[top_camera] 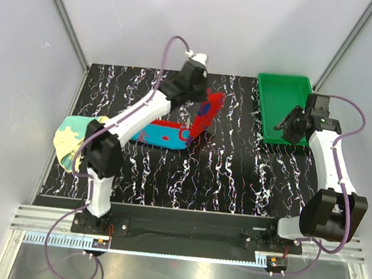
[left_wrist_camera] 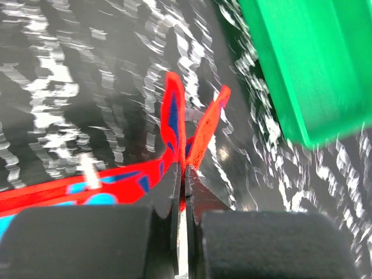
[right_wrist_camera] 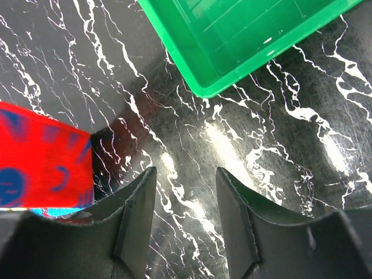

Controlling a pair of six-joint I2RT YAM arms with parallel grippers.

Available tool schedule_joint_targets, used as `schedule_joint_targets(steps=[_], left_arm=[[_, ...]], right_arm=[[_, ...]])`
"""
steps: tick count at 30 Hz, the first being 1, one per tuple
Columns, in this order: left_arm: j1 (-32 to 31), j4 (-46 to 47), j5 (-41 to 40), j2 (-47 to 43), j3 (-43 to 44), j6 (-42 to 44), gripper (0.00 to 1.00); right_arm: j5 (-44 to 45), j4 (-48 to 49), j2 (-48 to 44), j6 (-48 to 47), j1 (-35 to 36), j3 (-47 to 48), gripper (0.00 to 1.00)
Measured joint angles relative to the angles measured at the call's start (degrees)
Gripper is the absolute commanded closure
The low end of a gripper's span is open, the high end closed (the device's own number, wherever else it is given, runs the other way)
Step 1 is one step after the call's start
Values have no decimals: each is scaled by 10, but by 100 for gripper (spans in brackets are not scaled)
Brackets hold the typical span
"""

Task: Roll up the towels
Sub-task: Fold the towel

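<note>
Nearest on my left, the pale yellow and teal towel (top_camera: 69,143) sits at the left edge of the black marbled table (top_camera: 235,174), partly hidden behind my left arm's elbow. It looks bunched; I cannot tell if it is rolled. Further in, mid-table, is the red towel with blue blotches (top_camera: 168,135). Its near part lies flat and its far end is pulled up off the surface. My left gripper (left_wrist_camera: 185,172) is clamped on that raised end, fingers pressed together with the red cloth pinched between them and a fold sticking out past the tips.

On the right side, my right gripper (right_wrist_camera: 186,171) has its fingers spread with nothing between them, over bare table. The corner of the red towel (right_wrist_camera: 40,157) shows at the left of its wrist view. Just beyond it is the near corner of the green tray (right_wrist_camera: 203,88), which sits at the table's far right (top_camera: 262,114).
</note>
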Motion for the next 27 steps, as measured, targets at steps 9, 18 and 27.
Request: schedule_joint_targets(steps=[9, 18, 27], left_arm=[[76, 12, 29, -93, -159, -68, 100], [162, 25, 45, -170, -285, -66, 100], [210, 16, 35, -200, -290, 15, 100]], right_arm=[[-11, -6, 0, 0, 0, 0, 49], [-27, -3, 0, 2, 0, -1, 50], [-39, 7, 10, 2, 0, -11, 50]])
